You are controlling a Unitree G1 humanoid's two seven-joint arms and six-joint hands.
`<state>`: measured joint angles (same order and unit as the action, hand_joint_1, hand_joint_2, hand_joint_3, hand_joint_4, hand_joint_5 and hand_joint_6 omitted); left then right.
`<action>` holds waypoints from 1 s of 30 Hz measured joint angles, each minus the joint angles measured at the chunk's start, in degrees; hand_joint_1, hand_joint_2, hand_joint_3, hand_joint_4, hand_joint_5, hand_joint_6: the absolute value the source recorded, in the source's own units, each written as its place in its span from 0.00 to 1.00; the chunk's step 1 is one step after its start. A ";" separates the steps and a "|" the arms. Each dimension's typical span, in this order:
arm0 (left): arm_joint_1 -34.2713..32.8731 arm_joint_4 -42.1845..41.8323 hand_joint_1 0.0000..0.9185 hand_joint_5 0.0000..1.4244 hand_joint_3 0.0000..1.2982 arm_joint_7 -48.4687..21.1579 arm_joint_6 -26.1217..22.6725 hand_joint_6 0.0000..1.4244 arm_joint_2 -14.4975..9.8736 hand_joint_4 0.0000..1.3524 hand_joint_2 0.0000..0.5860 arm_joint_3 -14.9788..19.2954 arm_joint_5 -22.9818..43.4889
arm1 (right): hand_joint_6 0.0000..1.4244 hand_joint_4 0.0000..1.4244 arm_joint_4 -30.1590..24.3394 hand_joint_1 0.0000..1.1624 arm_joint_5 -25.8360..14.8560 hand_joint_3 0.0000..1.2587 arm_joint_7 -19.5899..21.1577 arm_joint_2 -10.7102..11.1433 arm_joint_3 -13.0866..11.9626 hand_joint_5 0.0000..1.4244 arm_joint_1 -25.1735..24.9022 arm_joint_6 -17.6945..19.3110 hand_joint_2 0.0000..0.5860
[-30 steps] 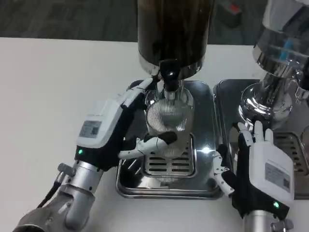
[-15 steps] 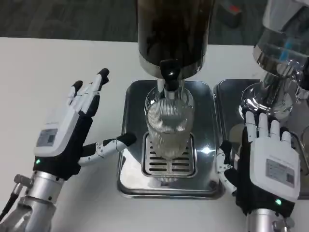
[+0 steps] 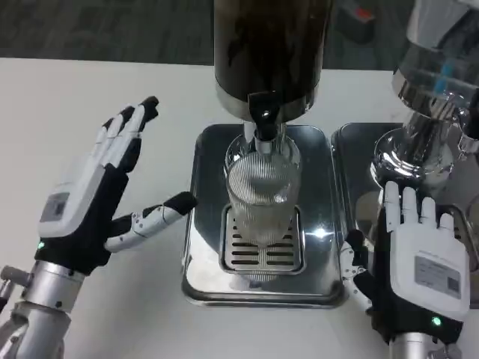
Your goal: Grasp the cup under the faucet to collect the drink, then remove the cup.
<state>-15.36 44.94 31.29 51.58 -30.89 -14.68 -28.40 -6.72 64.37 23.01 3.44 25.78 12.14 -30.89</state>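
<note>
Ribbed clear glass cup (image 3: 261, 196) is seen standing upright on the slotted grate of the shiny steel drip tray (image 3: 206, 265), directly beneath the black faucet (image 3: 263, 112) of the dark drink dispenser (image 3: 269, 45). It is placed between the two hands and touched by neither. The left hand (image 3: 93, 196) is held spread and empty to its left; the right hand (image 3: 415, 254) is held flat, fingers apart, to its right.

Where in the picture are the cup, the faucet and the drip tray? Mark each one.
cup (image 3: 261, 196), head view, on its ribbed glass side.
faucet (image 3: 263, 114), head view, on the black tap knob.
drip tray (image 3: 203, 196), head view, on its bare left surface.
</note>
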 measured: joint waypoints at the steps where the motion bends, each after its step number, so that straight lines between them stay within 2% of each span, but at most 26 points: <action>1: 0.00 -0.38 0.00 0.00 0.00 -1.78 1.30 0.00 -0.02 0.00 0.22 0.42 1.98 | 0.00 0.00 0.00 0.21 -0.08 0.00 0.00 0.05 -0.03 0.00 0.00 0.06 0.88; 5: -0.06 -1.94 0.00 0.00 0.00 -14.16 6.94 0.00 0.15 0.00 0.23 1.90 14.03 | 0.00 0.00 0.00 0.21 -0.74 0.00 -0.07 0.21 -0.24 0.00 -0.02 0.31 0.88; 9: -0.14 -5.21 0.00 0.02 0.00 -26.60 7.44 0.03 0.40 0.00 0.25 2.69 24.78 | 0.00 0.00 0.03 0.21 -1.36 0.00 -0.36 0.22 -0.48 0.00 -0.19 0.32 0.88; 13: -0.43 -11.28 0.00 0.03 0.00 -44.81 2.29 0.04 1.11 0.00 0.24 3.43 41.69 | 0.00 0.00 0.18 0.20 -2.65 0.00 -0.51 -0.48 -0.76 0.00 -0.52 0.31 0.88; 17: -0.65 -14.25 0.00 0.06 0.00 -56.05 -2.99 0.07 2.41 0.00 0.25 5.61 50.37 | 0.00 0.00 0.38 0.20 -3.08 0.00 -0.51 -0.70 -0.84 0.00 -0.69 0.31 0.88; 18: -0.81 -15.31 0.00 0.07 0.00 -60.72 -5.66 0.07 3.06 0.00 0.24 6.85 53.43 | 0.00 0.00 0.48 0.20 -3.37 0.00 -0.52 -0.97 -0.88 0.00 -0.85 0.30 0.88; 25: -2.29 -16.50 0.00 0.08 0.00 -73.27 -12.22 0.08 5.35 0.00 0.22 11.71 57.19 | 0.00 0.00 0.63 0.20 -3.44 0.00 -0.52 -2.08 -0.83 0.00 -1.44 -0.02 0.88; 30: -4.96 -15.92 0.00 0.09 0.00 -78.04 -14.77 0.08 6.90 0.00 0.21 13.74 56.85 | 0.00 0.00 0.64 0.22 -3.44 0.00 -0.71 -2.92 -0.85 0.00 -1.48 -0.38 0.90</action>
<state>-20.32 29.02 -46.76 36.81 -23.99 -0.94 28.45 -6.08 60.93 22.30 0.52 24.93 10.65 -31.27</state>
